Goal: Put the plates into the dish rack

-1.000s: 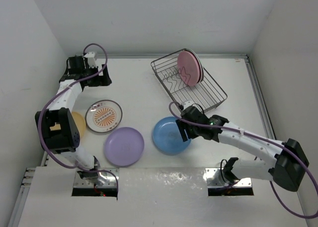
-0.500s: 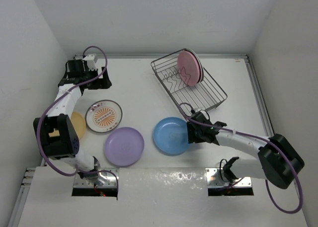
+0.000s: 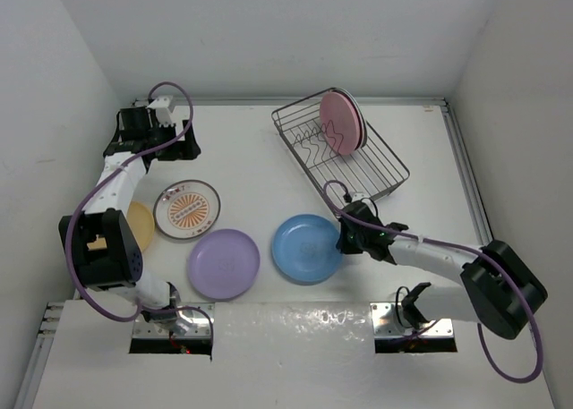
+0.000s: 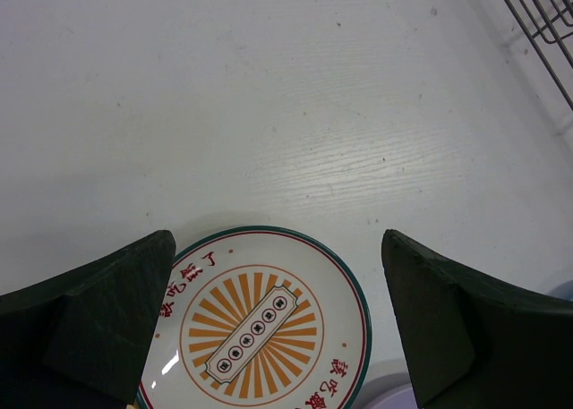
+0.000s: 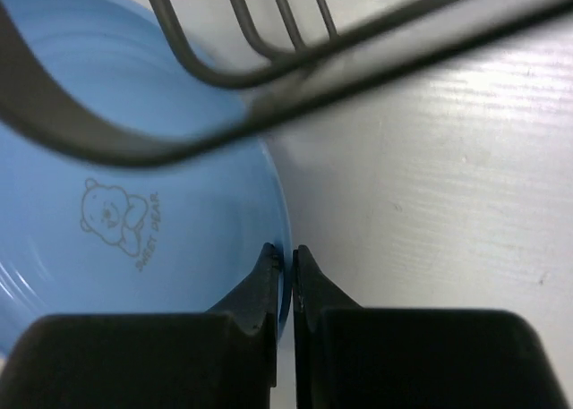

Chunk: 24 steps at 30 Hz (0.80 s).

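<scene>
Right gripper (image 5: 285, 259) has just snapped shut on the blue plate (image 3: 304, 248) at its rim, the plate lying flat on the table (image 3: 260, 149) near the dish rack (image 3: 358, 163). Grip looks made, so the lift to the rack should follow; left gripper (image 4: 277, 275) hangs wide open above the sunburst plate (image 4: 260, 333).

We note the dish rack (image 3: 340, 154) on the far right part of the table (image 3: 251, 149), set at a slant. A few upright plates (image 3: 343, 123) stand on edge in its far end. On the near side of the rack lies the bear-print plate (image 3: 307, 248). The plain plate (image 3: 223, 264) lies to its left, close by. Farther and left again is the sunburst plate (image 3: 186, 208). Just beside its left edge lies a fourth plate (image 3: 143, 225), partly hidden.
</scene>
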{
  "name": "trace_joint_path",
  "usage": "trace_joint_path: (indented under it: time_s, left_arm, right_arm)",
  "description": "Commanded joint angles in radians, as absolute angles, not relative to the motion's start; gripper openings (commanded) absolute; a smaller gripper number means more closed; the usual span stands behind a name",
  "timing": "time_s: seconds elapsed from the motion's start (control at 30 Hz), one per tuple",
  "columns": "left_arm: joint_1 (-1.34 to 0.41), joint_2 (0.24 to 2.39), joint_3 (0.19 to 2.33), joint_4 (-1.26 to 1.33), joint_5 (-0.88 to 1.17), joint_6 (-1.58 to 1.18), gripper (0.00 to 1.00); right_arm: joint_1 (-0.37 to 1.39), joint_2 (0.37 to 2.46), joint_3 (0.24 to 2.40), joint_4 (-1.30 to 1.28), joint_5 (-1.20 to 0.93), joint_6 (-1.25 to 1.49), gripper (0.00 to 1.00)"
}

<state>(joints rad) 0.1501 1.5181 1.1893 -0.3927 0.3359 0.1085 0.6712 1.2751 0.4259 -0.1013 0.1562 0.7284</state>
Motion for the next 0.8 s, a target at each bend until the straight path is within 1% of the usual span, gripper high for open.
trace_joint_path:
  time_s: [0.0, 0.07, 0.2, 0.27, 0.37, 0.43, 0.57, 0.6, 0.67, 0.7, 0.77]
  left_arm:
    - [0.144, 1.486, 1.189, -0.365, 0.345, 0.120, 0.96]
    - [0.144, 1.493, 1.192, -0.365, 0.345, 0.112, 0.96]
    - [0.143, 1.508, 1.215, -0.364, 0.345, 0.106, 0.96]
    - [0.146, 1.512, 1.226, -0.368, 0.339, 0.106, 0.96]
    - [0.149, 1.523, 1.233, -0.379, 0.336, 0.106, 0.96]
    - [0.153, 1.535, 1.233, -0.382, 0.336, 0.107, 0.96]
    - [0.156, 1.558, 1.246, -0.379, 0.336, 0.100, 0.96]
    - [0.156, 1.563, 1.250, -0.379, 0.337, 0.101, 0.96]
    - [0.156, 1.574, 1.267, -0.383, 0.334, 0.107, 0.96]
    - [0.158, 1.580, 1.279, -0.391, 0.322, 0.121, 0.96]
    - [0.163, 1.588, 1.288, -0.393, 0.310, 0.132, 0.96]
  right_arm:
    - [0.680, 1.246, 0.422, -0.291, 0.233, 0.709, 0.00]
    - [0.692, 1.227, 0.451, -0.372, 0.232, 0.671, 0.00]
    - [0.813, 1.236, 0.540, -0.514, 0.256, 0.520, 0.00]
    - [0.863, 1.230, 0.627, -0.595, 0.258, 0.474, 0.00]
    - [0.873, 1.184, 0.738, -0.644, 0.308, 0.450, 0.00]
    - [0.871, 1.184, 0.842, -0.690, 0.369, 0.428, 0.00]
    - [0.885, 1.293, 1.026, -0.750, 0.364, 0.313, 0.00]
    - [0.893, 1.308, 1.113, -0.753, 0.361, 0.299, 0.00]
    - [0.905, 1.341, 1.216, -0.755, 0.379, 0.256, 0.00]
    - [0.904, 1.380, 1.338, -0.771, 0.403, 0.243, 0.00]
    - [0.905, 1.426, 1.460, -0.776, 0.490, 0.164, 0.00]
